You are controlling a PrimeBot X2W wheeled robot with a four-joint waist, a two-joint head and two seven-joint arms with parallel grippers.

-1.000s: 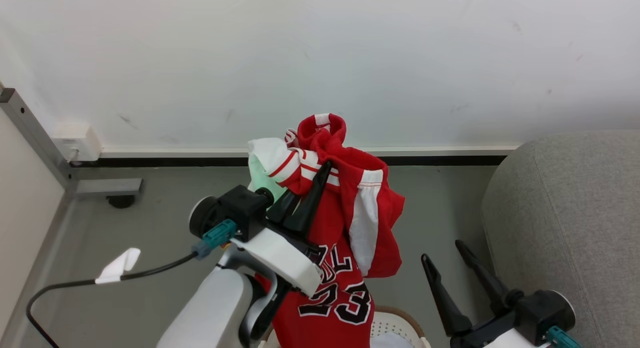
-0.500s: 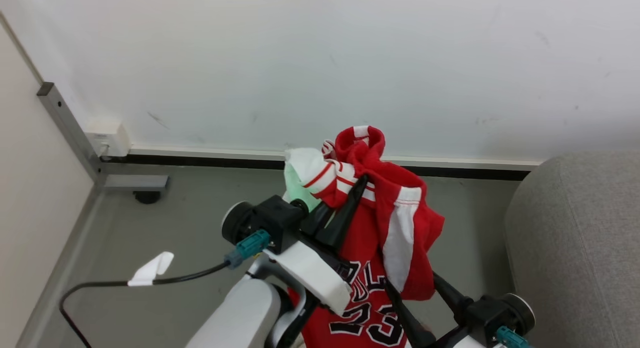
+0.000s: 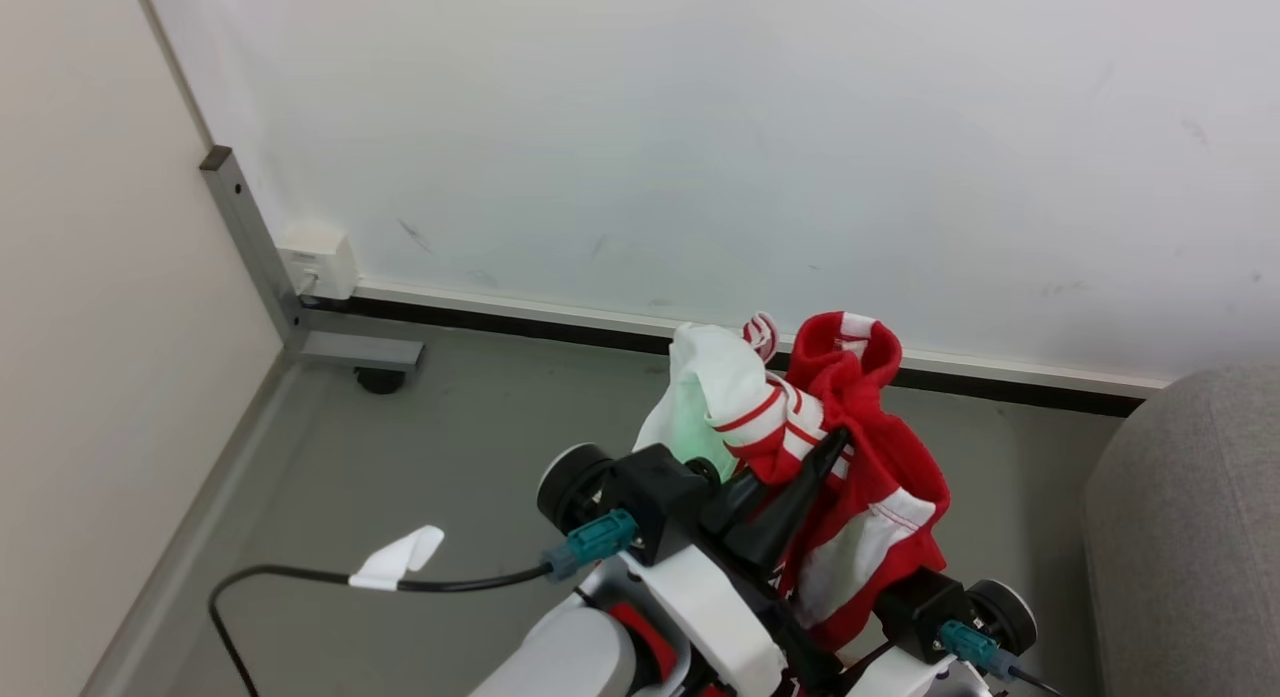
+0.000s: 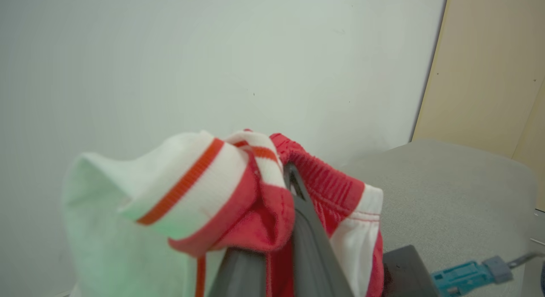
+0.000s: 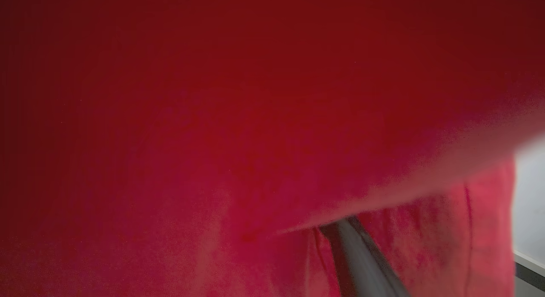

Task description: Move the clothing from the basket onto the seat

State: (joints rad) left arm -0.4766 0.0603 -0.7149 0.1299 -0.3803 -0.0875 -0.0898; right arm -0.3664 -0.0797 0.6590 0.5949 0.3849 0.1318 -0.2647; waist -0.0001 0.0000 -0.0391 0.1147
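The clothing (image 3: 880, 467), a red jersey with white panels and striped trim, hangs bunched from my left gripper (image 3: 828, 455), which is shut on its upper folds. In the left wrist view the dark fingers (image 4: 298, 203) pinch the red and white cloth (image 4: 238, 190). My right gripper's wrist block (image 3: 935, 607) sits just below and right of the hanging jersey, its open fingers around the cloth. In the right wrist view red fabric (image 5: 213, 118) lies close against the lens, with one dark finger (image 5: 362, 258) showing. The grey seat (image 3: 1190, 547) is at the right. The basket is out of view.
A white wall with a dark baseboard (image 3: 560, 322) runs behind. A metal post (image 3: 250, 237) and a wall socket box (image 3: 318, 259) stand at the left corner. A black cable with a white tag (image 3: 400, 559) trails over the grey floor (image 3: 420, 457).
The head camera has swung, shifting the whole picture. The right gripper has come in from the lower right, its open fingers around the hanging jersey. The left gripper keeps its hold.
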